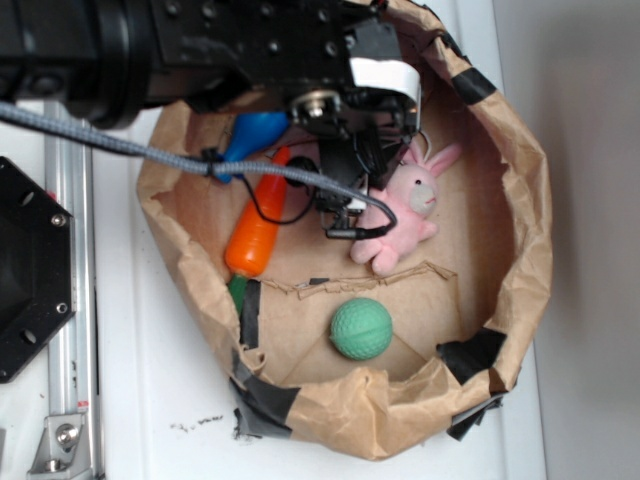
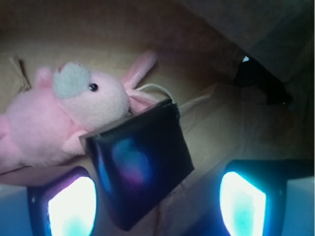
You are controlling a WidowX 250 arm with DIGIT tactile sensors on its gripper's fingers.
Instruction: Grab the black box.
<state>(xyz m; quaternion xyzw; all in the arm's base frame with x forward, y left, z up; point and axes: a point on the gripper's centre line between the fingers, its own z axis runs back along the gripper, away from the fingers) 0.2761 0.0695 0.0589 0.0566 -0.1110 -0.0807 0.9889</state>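
Plainly, the tool (image 2: 155, 206) gapes wide — black box (image 2: 140, 169) between its pads, ungripped.

The black arm (image 1: 200, 45) comes in from about 10 o'clock in the exterior view, with its wrist bent so the gripper (image 1: 345, 190) points straight down. In the wrist view the jaws are spread wide, one finger pad (image 2: 71, 206) at 7 o'clock, the other at 5 o'clock. Looks like neither's touching anything, though the glare makes that iffy.
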